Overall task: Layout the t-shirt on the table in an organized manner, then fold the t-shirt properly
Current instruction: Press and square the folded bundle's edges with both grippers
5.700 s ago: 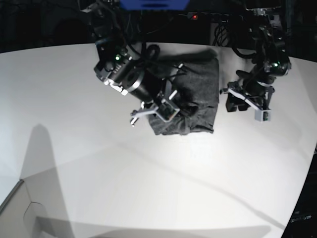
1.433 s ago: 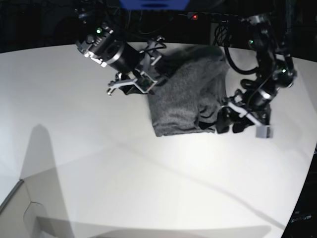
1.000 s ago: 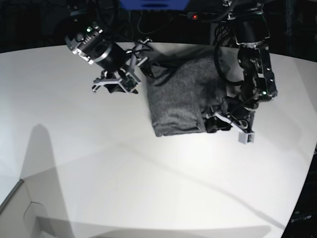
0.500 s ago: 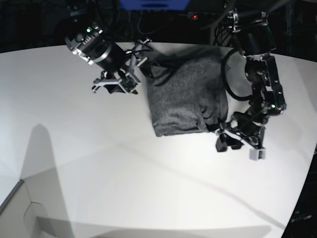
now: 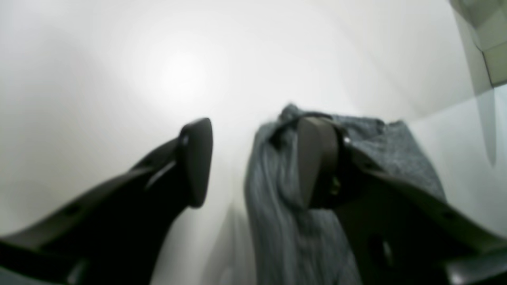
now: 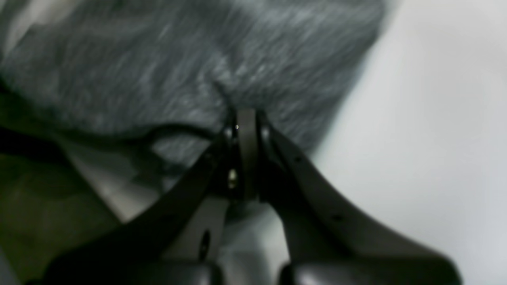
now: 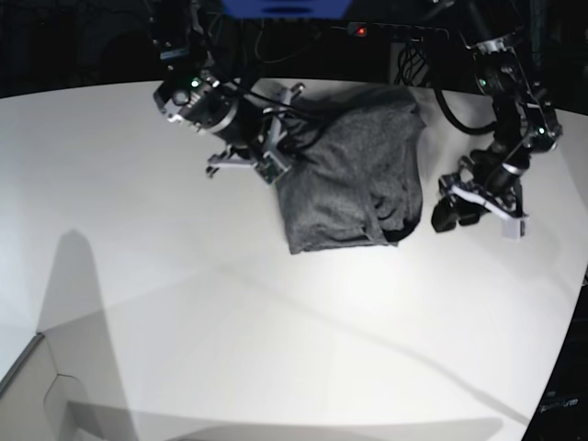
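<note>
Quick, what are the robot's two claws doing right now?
Left gripper: open, empty, beside the shirt.
Right gripper: shut at the shirt's edge; a pinch can't be told.

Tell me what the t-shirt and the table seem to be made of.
The t-shirt: apparently a soft knit, matte heather grey; flecked light and dark fibres and loose folds show in the right wrist view. The table: a smooth, hard white top, perhaps laminate, with a faint sheen; its actual material cannot be told.

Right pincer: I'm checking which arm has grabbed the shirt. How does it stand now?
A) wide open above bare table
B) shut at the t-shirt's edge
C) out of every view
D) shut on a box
B: in the right wrist view the right pincer has its jaws together at the edge of the t-shirt.
</note>
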`<action>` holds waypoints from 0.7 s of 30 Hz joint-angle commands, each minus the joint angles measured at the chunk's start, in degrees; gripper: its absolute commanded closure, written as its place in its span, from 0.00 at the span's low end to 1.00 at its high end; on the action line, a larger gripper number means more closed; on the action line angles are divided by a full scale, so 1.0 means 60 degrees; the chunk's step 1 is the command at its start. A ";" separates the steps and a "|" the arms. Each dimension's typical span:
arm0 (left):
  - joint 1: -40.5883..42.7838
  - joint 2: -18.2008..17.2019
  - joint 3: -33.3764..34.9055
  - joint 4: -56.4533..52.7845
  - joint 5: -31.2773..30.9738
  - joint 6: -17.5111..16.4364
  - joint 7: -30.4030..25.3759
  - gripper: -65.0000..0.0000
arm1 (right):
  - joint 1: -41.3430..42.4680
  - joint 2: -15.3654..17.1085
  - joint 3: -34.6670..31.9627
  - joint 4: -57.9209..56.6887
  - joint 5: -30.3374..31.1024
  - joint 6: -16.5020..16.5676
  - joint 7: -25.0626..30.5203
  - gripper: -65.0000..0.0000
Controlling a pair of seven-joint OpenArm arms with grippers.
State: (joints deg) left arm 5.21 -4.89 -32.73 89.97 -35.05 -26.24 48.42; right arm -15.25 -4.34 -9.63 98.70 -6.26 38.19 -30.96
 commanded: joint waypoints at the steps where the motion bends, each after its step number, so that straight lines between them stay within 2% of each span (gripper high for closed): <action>1: 0.0032 -0.0043 0.0041 0.0294 -0.0217 -0.0059 -0.0137 0.49 | 0.0175 -0.0031 -0.0014 -0.0017 0.0113 0.0044 0.0171 1.00; 7: 0.0750 0.0367 0.0041 0.0836 -0.0115 -0.0059 -0.0137 0.48 | -0.0016 -0.0017 0.0044 -0.0559 0.0113 0.0044 0.0508 1.00; 13: 0.1160 0.0323 0.0422 0.0850 -0.0203 -0.0074 -0.0137 0.48 | -0.0455 0.0086 0.0308 0.1155 0.0099 0.0000 0.0830 1.00; 14: 0.1219 0.0338 0.0393 0.0850 -0.0203 -0.0103 -0.0137 0.46 | -0.0558 0.0071 0.0425 0.1522 0.0099 0.0000 0.0816 1.00; 19: 0.1234 0.0353 0.0466 0.0821 -0.0217 -0.0162 -0.0137 0.20 | -0.0895 0.0262 0.0894 0.2620 0.0099 0.0044 0.0801 1.00; 21: 0.1234 0.0367 0.0481 0.0777 -0.0217 -0.0162 -0.0137 0.13 | -0.1027 0.0335 0.1055 0.2635 0.0099 0.0044 0.0801 0.95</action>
State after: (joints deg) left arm 12.97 -2.37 -29.78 93.82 -35.42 -26.81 48.69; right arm -21.54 -2.35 -3.16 113.51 -6.59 38.15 -27.66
